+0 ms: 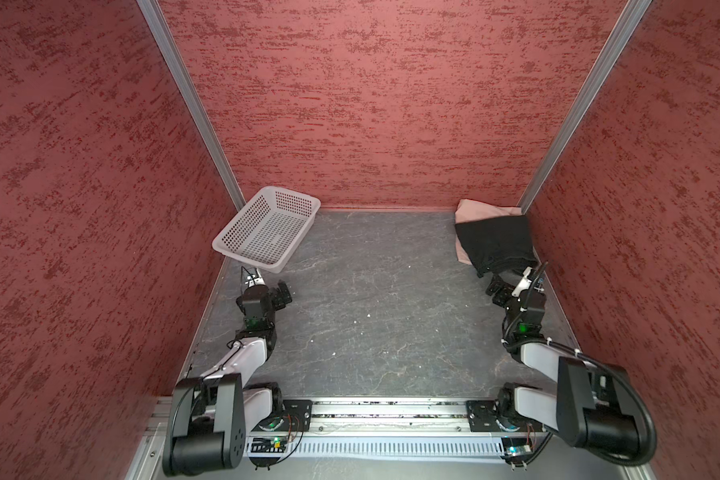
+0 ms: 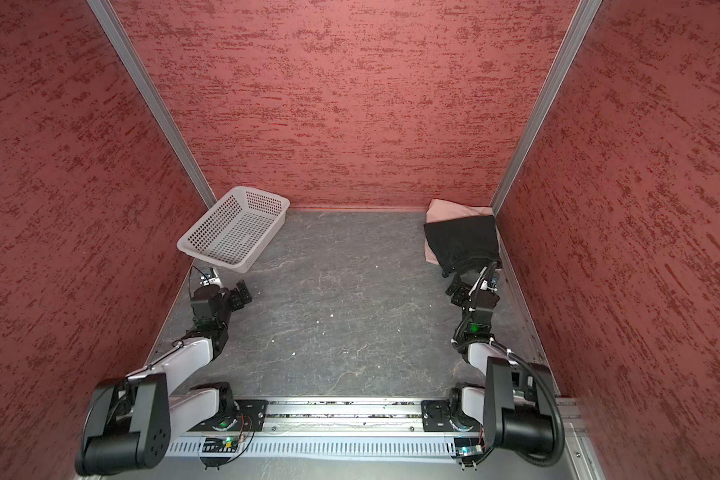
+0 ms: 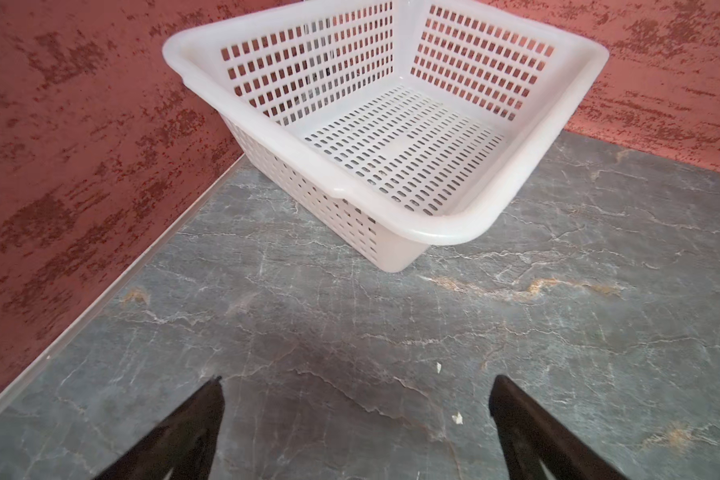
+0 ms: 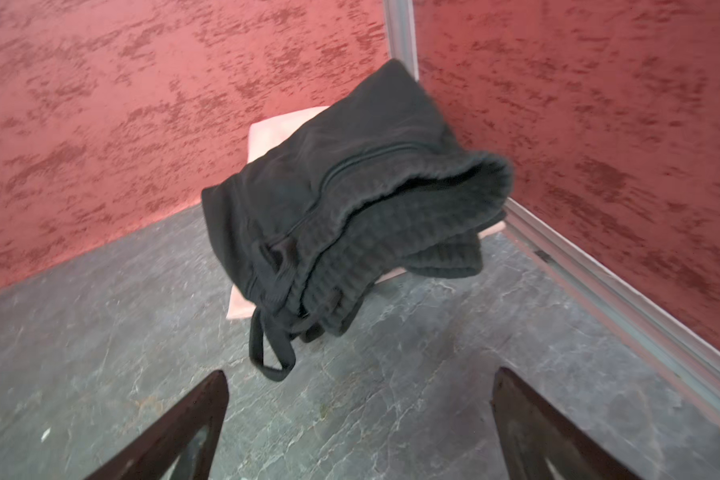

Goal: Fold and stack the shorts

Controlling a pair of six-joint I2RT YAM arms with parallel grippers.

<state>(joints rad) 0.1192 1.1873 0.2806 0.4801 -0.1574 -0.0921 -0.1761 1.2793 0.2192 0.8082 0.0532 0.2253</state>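
black shorts (image 1: 493, 241) lie atop pink shorts (image 1: 474, 210) at two o'clock; white perforated basket (image 1: 238, 216) at ten o'clock. left gripper (image 3: 354, 380) and right gripper (image 4: 360, 374) both released, empty.

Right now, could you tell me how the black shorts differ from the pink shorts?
The black shorts lie on top; the pink shorts sit underneath, mostly covered. The black shorts are rumpled, with a cord trailing onto the table; the pink shorts lie flat. Both are cloth, stacked together.
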